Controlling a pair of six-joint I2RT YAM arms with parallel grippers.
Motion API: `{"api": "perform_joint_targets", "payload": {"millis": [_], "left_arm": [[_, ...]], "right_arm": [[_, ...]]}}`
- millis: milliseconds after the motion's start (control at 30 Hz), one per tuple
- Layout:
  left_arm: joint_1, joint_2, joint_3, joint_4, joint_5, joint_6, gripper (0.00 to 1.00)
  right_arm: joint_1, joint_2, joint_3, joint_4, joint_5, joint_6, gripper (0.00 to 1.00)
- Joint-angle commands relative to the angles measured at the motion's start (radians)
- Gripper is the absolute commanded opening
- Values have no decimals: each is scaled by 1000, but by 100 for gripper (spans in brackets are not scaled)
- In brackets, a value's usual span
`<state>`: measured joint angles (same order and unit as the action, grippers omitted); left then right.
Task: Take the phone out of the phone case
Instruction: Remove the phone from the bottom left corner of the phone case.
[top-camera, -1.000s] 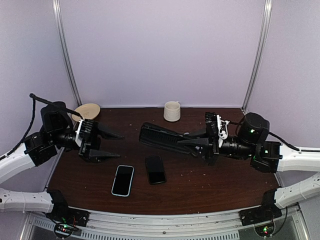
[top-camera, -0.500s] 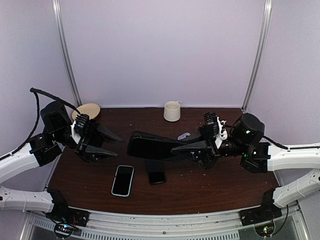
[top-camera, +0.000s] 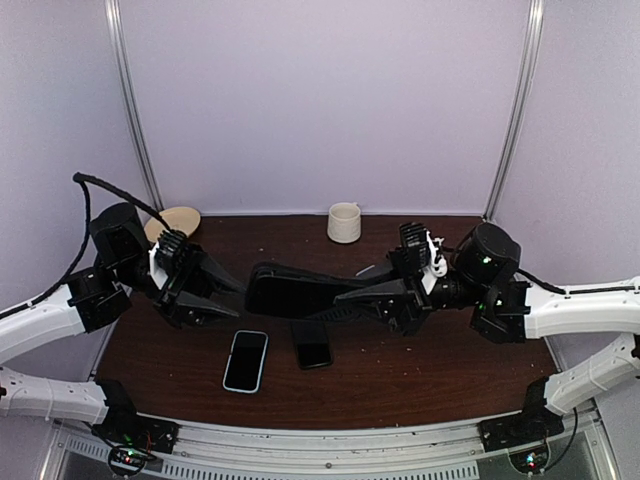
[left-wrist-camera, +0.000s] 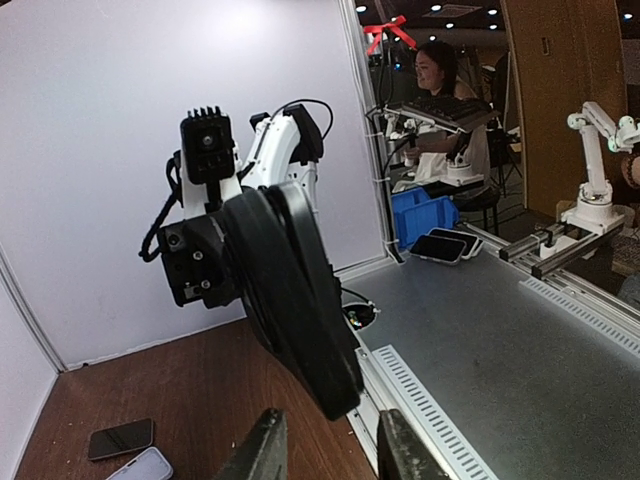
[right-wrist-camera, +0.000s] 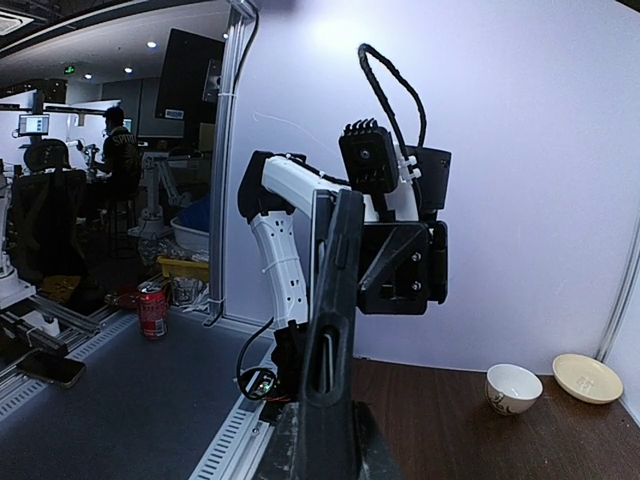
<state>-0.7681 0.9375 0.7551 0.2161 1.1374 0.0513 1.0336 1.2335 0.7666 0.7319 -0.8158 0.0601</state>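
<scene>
My right gripper (top-camera: 358, 300) is shut on a black phone case (top-camera: 292, 292) and holds it above the table, long side pointing left. In the right wrist view the case (right-wrist-camera: 325, 340) stands edge-on between my fingers (right-wrist-camera: 325, 445). My left gripper (top-camera: 238, 298) is open, its fingertips at the case's left end. In the left wrist view the case (left-wrist-camera: 295, 295) hangs just beyond my open gripper (left-wrist-camera: 330, 450), apart from both fingers. I cannot tell whether a phone sits inside the case.
Two loose phones lie on the brown table below the case: one with a pale rim (top-camera: 246, 360) and a black one (top-camera: 312, 345). A white cup (top-camera: 344, 222) stands at the back middle, a tan plate (top-camera: 176, 220) at the back left.
My right gripper has carried the case to the left, up to the left gripper. The left gripper has tilted toward it and partly closed.
</scene>
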Motion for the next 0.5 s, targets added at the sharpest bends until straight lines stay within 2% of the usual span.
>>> {"api": "perform_joint_targets", "payload": {"millis": [0,467], "left_arm": [[-9,4,0,50,10,-22,32],[-25,26,1,71,12,-48,21]], "right_arm": [[-4,8,49,95,-11,9,0],[-4,27,64,87,-19,-14,0]]}}
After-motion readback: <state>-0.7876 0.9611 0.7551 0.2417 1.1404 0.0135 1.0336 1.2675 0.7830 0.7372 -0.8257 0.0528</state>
